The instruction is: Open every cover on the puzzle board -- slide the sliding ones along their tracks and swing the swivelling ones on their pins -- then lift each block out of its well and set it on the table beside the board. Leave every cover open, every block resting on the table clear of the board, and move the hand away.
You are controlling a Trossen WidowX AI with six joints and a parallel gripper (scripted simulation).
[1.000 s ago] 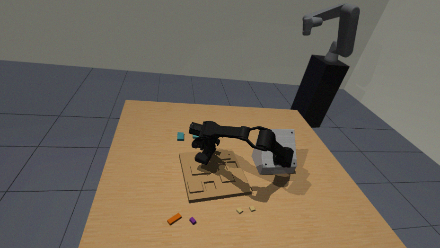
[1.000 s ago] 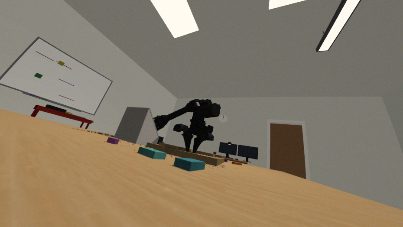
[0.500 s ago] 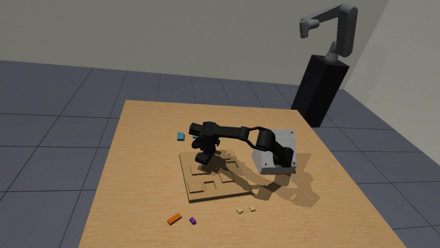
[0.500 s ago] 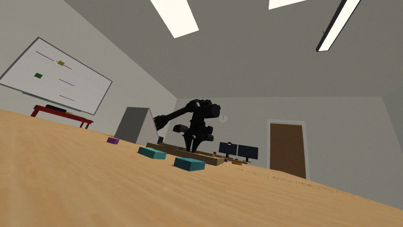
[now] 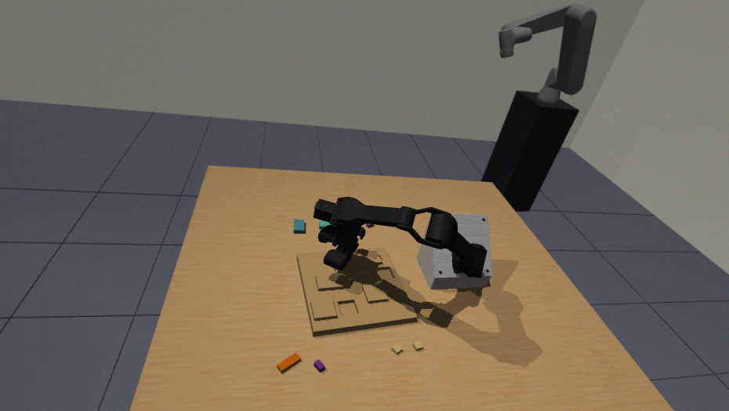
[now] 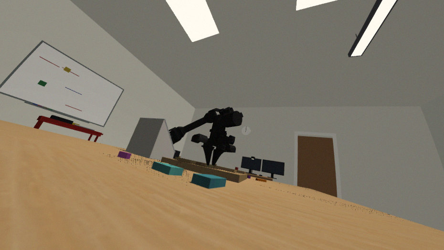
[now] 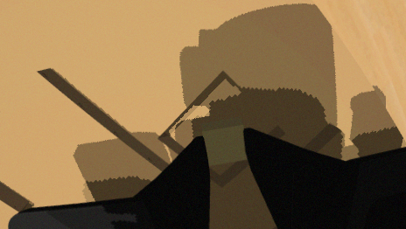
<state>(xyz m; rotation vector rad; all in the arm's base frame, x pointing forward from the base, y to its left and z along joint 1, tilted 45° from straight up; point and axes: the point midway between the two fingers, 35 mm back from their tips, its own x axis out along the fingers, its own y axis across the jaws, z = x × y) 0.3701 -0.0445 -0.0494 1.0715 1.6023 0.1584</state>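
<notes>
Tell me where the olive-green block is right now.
In the wrist view the olive-green block sits pinched between the gripper fingers, low in its well on the puzzle board. The top view puts that at the board's far end.

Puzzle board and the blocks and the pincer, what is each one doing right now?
pincer: shut on the olive block, down at the board
olive block: pinched between the fingers, at its well
puzzle board: flat on the table, several wells uncovered
two teal blocks: lying on the table beside the board
orange block: lying on the table, off the board
purple block: on the table by the orange one
</notes>
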